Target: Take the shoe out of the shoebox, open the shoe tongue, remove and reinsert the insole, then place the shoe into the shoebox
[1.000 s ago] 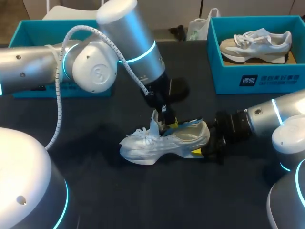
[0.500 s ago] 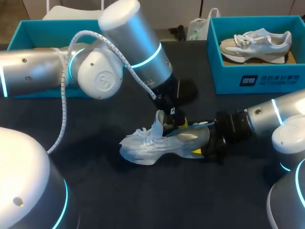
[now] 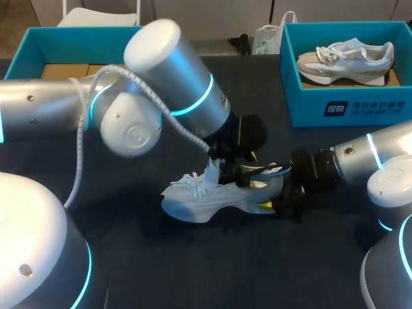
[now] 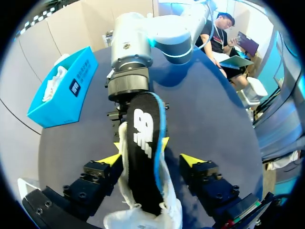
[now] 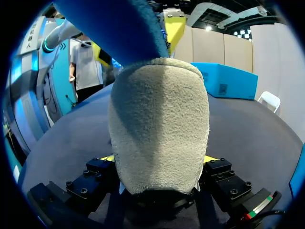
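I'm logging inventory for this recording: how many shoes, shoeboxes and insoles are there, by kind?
Shoes: 2 (loose shoe, boxed shoe)
Shoeboxes: 2 (left shoebox, right shoebox)
Insoles: 1 (insole)
Total: 5

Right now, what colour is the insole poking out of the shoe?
The insole is black with a blue edge; left wrist view shows it best.

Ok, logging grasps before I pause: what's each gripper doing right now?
Left gripper: open around the insole, not pinching it.
Right gripper: closed on the shoe heel.
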Available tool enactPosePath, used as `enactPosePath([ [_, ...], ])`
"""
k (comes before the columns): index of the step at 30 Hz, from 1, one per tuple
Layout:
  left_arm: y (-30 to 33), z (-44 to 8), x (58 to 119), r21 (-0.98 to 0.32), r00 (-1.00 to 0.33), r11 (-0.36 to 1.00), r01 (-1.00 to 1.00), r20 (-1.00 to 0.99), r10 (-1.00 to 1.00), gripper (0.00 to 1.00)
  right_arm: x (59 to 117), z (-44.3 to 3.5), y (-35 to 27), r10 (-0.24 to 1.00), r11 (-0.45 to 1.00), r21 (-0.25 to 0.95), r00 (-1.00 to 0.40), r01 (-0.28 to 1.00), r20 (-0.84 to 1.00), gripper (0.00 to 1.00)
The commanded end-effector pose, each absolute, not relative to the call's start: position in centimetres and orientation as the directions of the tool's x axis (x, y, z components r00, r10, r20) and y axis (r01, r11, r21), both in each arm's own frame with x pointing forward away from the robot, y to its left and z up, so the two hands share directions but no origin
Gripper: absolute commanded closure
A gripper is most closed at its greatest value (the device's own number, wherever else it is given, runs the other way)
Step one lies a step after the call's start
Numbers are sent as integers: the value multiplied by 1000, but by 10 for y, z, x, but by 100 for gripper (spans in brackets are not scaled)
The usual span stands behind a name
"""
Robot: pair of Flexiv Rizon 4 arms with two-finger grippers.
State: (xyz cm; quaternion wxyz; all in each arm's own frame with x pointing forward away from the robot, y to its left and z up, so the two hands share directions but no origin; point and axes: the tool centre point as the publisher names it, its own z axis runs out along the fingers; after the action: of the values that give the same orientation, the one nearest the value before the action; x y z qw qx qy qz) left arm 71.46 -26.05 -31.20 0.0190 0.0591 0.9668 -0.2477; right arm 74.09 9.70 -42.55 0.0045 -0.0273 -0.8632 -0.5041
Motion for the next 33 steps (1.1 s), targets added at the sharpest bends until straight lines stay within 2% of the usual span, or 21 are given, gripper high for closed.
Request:
enactPosePath([
  [1, -255, -311, 698, -474, -984, 868, 144, -159, 76, 27, 742, -429, 101, 44, 495, 867, -998, 53, 36, 100],
  [6, -262, -313, 697, -469, -972, 867, 171, -225, 70, 50, 742, -429, 101, 44, 495, 867, -998, 53, 36, 100],
  [7, -264, -313, 698, -464, -969, 869, 171, -240, 62, 51, 742, -429, 101, 44, 495, 867, -998, 53, 36, 100],
  [14, -273, -315, 707, -468, -956, 868, 168, -292, 27, 56, 742, -429, 101, 44, 495, 867, -998, 53, 36, 100],
  [31, -284, -335, 723, -482, -943, 860, 170, -333, 0, 56, 742, -429, 101, 44, 495, 867, -998, 53, 36, 100],
  [33, -285, -337, 724, -478, -936, 861, 175, -352, -5, 59, 742, -429, 101, 44, 495, 867, -998, 53, 36, 100],
])
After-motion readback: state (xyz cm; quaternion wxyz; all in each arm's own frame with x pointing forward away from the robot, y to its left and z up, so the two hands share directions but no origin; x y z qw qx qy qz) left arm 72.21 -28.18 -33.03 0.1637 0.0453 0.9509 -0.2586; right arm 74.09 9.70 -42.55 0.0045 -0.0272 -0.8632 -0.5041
